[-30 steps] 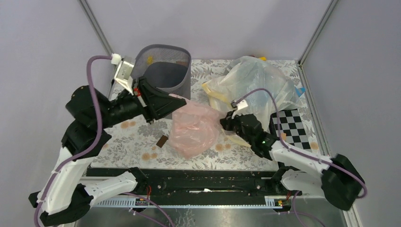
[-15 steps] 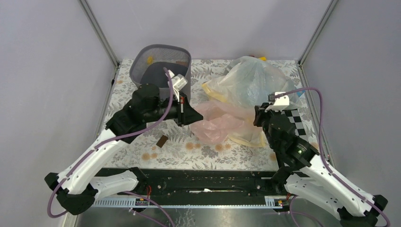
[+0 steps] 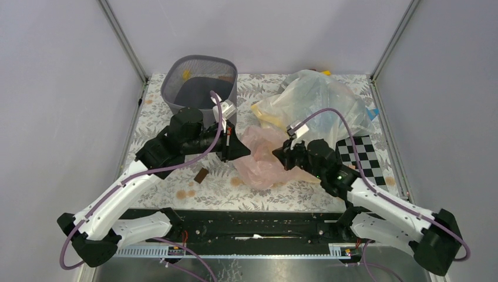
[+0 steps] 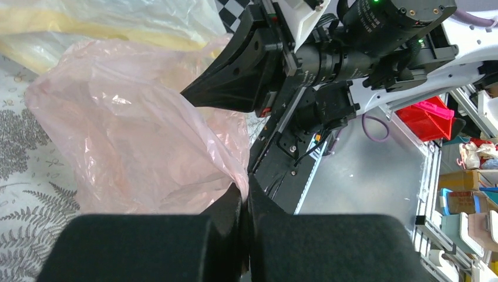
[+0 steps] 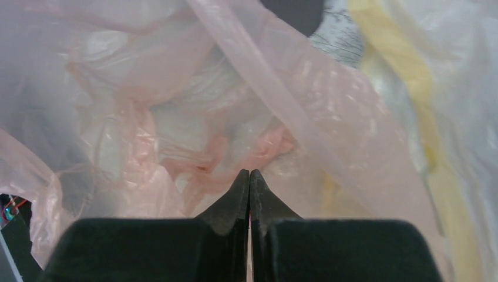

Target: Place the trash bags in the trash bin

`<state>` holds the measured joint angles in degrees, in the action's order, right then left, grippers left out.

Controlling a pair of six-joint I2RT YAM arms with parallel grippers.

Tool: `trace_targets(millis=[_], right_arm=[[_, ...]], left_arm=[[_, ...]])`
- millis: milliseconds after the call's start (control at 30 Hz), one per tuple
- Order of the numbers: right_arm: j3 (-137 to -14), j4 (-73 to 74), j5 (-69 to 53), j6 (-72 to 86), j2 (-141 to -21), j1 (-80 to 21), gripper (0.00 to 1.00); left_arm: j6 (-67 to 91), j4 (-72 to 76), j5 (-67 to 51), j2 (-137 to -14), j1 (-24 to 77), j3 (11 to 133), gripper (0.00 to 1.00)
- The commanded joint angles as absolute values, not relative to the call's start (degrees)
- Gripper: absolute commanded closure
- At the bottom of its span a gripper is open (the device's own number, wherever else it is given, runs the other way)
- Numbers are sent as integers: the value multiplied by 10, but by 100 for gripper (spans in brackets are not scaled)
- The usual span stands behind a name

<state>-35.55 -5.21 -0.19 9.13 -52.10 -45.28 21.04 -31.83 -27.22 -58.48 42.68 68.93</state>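
Pinching the pink bag [image 3: 262, 166] with the left claw only in the top view: left claw [image 3: 248, 153] on its left edge, right claw [image 3: 275, 154] over its middle, both narrowed to a point. The bag sits crumpled on the desk [image 3: 170, 170] at mid-frame, between the two arms. The bin [image 3: 230, 88] stands upright in the upper left of the frame, behind the left arm and apart from the pink bag. A clear bag [image 3: 320, 100] with a yellow band is heaped at upper right, its near edge touching the pink one. A checkerboard [image 3: 359, 154] lies at the right edge and a small brown piece [image 3: 201, 175] lies left of the bag.

Left wrist view: left claw [image 4: 244, 197] at bottom centre, tips pressed together on a corner of the pink film. The bag [image 4: 135, 147] fills the left half, puffed up. The right claw [image 4: 235, 82] shows as a black wedge at upper centre, its tip against the far side of the bag. The clear bag's yellow band runs across the upper left, and leaf-print desk shows at lower left.

Right wrist view: right claw [image 5: 249, 176] at lower centre, tips closed with no gap, in front of the pink film. Folds of the pink bag [image 5: 176, 117] cover most of the frame. The yellow band of the clear bag [image 5: 405, 82] runs down the right side.
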Motion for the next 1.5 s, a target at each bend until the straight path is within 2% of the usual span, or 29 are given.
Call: trace_targets(millis=[0,333,533,667,867,1133,1300,1467], right_arm=[[-336,-275,-70,63,-579,-479,100],[-308,-448,-113,4,-761,-525,100],[-351,-457,-93,-24,-875,-548,100],[-374,-489,-59,-26,-944,-562,100],[-374,-537,-8,-26,-978,-563,100],[-353,-567,-3,-31,-1007,-565,100],[-359,-534,116,-68,-1029,-597,100],[-371,-513,153,-78,-1049,-608,100]], left_arm=[[200,-319,-274,-580,425,682,100],[220,-331,-235,-566,425,643,100],[247,-276,-246,-538,425,600,100],[245,-289,-236,-548,425,593,100],[264,-333,-181,-541,425,596,100],[277,-345,-153,-524,405,640,100],[275,-347,-167,-551,397,682,100],[271,-341,-194,-565,395,693,100]])
